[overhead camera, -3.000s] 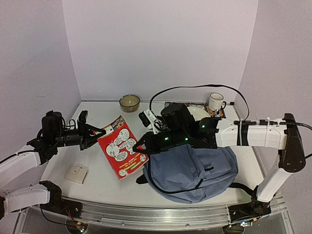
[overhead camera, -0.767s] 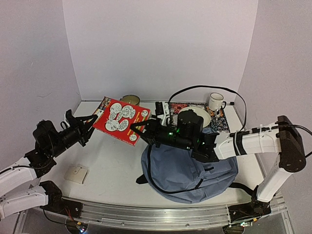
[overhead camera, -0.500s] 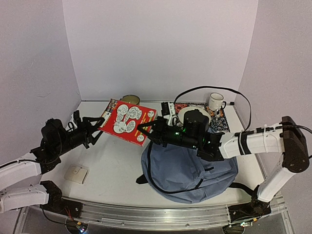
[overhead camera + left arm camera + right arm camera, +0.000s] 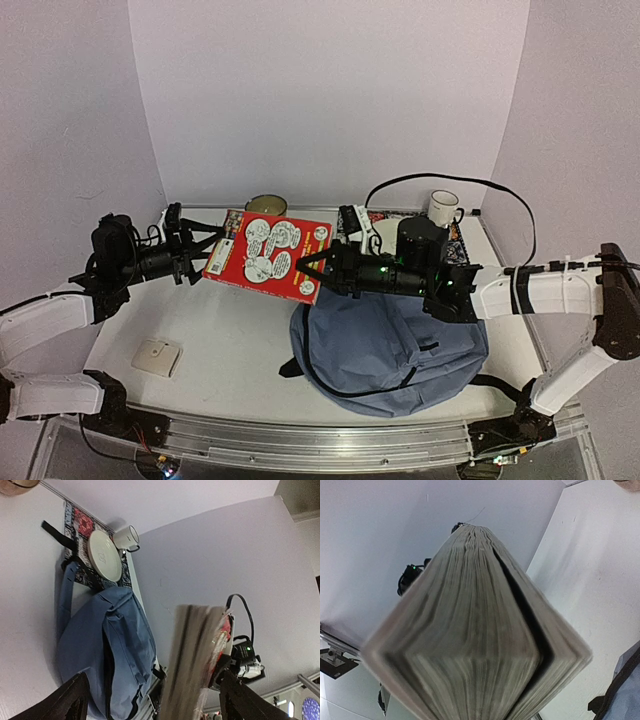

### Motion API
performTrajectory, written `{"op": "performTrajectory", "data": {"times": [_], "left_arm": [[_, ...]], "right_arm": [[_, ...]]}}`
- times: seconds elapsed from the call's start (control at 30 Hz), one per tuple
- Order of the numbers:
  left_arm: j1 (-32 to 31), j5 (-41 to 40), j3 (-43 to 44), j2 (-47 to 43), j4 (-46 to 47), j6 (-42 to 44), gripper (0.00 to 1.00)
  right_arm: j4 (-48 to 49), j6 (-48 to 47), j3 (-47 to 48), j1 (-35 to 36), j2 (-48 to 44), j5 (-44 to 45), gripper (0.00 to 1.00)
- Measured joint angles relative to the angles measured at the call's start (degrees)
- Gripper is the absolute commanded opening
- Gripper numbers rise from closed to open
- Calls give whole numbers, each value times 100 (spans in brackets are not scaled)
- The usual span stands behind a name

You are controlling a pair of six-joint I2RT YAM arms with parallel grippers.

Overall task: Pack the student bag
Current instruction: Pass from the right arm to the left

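Student bag [image 4: 390, 345], book [image 4: 268, 256] cover overhead, edge-on at wrists

The book [image 4: 268, 256] has a red cover printed with white panels of black line cartoons. The student bag [image 4: 385, 350] is blue-grey with black zippers and straps. Toward the counter's far right corner, the mug [image 4: 443, 208] and plate [image 4: 104, 555] are white, and the mat [image 4: 77, 522] is patterned red and black.

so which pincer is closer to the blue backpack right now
Right. The right pincer holds the red book right by the backpack, at its far left corner; the left pincer sits open at the book's other end, farther left.
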Motion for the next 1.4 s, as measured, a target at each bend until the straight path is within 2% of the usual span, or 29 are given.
{"op": "performTrajectory", "data": {"times": [0.17,0.5,0.63,0.83,0.93,0.97,1.03,1.1,1.3,1.4], "left_arm": [[4,615,273,102,-2,166,92],[4,1350,536,503,-1,212,74],[4,1569,549,600,-2,186,58],[4,1762,615,603,21,147,27],[7,1791,647,599,1,137,5],[14,1797,647,590,-6,134,1],[20,1786,642,545,3,129,0],[20,1753,626,466,1,80,0],[8,1266,205,71,-4,-130,0],[9,836,-67,-78,-54,-237,0]], "right_arm": [[-231,-119,0,0,0,-279,0],[-509,-371,73,0,0,-766,0],[-524,-434,221,0,15,-943,0],[-607,-500,358,-13,138,-1129,0],[-605,-538,392,-34,247,-1172,0],[-626,-545,402,-36,263,-1172,1],[-694,-602,432,-39,267,-1143,9],[-803,-700,491,-33,267,-1101,26],[-1857,-1167,673,13,194,-387,50],[-2570,-1370,678,38,75,173,58]]}}
